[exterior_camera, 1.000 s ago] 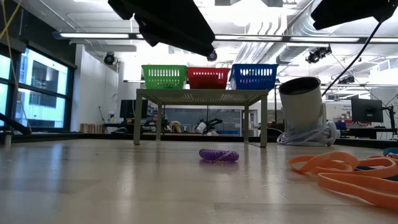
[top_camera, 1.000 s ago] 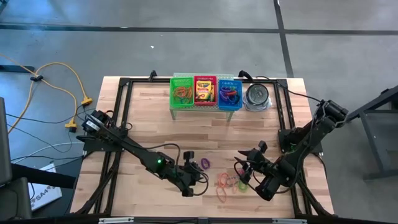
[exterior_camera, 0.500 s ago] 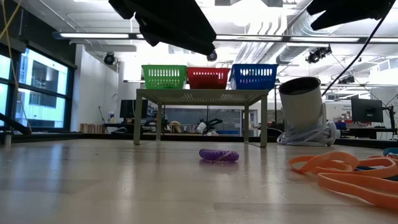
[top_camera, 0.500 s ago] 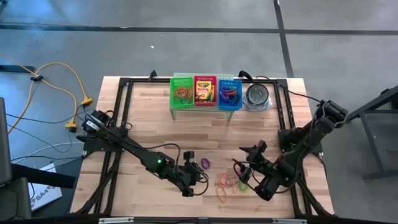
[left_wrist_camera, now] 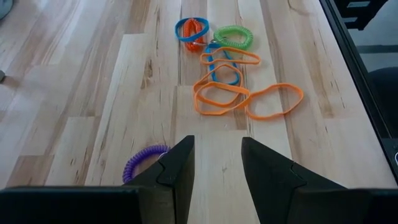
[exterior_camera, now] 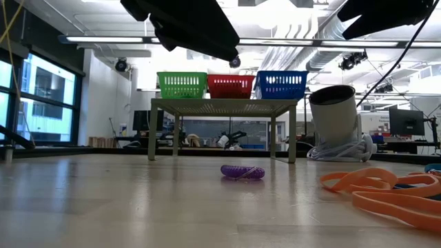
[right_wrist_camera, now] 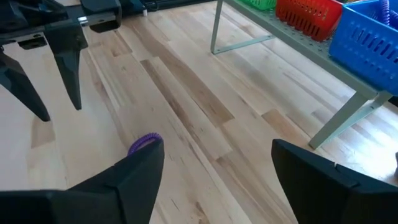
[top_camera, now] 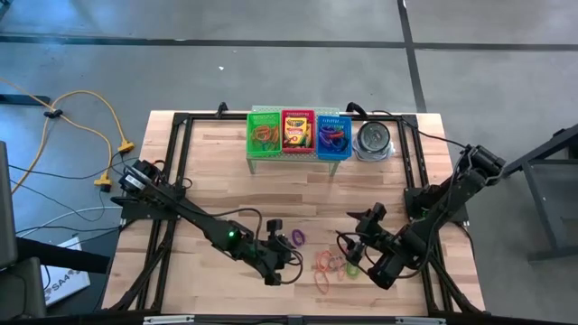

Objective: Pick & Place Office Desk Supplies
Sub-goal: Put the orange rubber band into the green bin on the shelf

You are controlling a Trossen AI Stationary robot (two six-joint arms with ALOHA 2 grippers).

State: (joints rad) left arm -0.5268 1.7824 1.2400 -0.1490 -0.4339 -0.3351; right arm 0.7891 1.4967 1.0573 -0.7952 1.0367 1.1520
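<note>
Lying loose on the wooden table [top_camera: 217, 171], the remaining supplies are all rubber bands: a purple coiled band [left_wrist_camera: 143, 160] just beside the left gripper [left_wrist_camera: 216, 163], at the outer side of one finger, and a tangle of orange rubber bands [left_wrist_camera: 239, 99] a little way ahead of its fingertips, with a blue band [left_wrist_camera: 191, 28] and a green coiled band [left_wrist_camera: 234, 37] beyond them.

The left gripper hangs empty, its fingers parted by a narrow gap with bare wood between them. The right gripper [right_wrist_camera: 217, 168] is spread wide and holds nothing; the purple band [right_wrist_camera: 144, 142] sits just ahead of one of its fingers, and the shelf with the red basket [right_wrist_camera: 309, 15] and blue basket [right_wrist_camera: 367, 37] stands farther off in front of it.

These loops look very light, soft and floppy. They would likely collapse when pinched, drag their neighbours along where strands overlap, and perhaps snag on a fingertip at release.

The purple coil looks the easiest pick, since it lies alone and stands a little proud of the wood. Pinching across one side of the ring, fingers straddling the strand, seems the safest hold. For the flat orange loops, an outlying arc clear of the overlap would be better.
</note>
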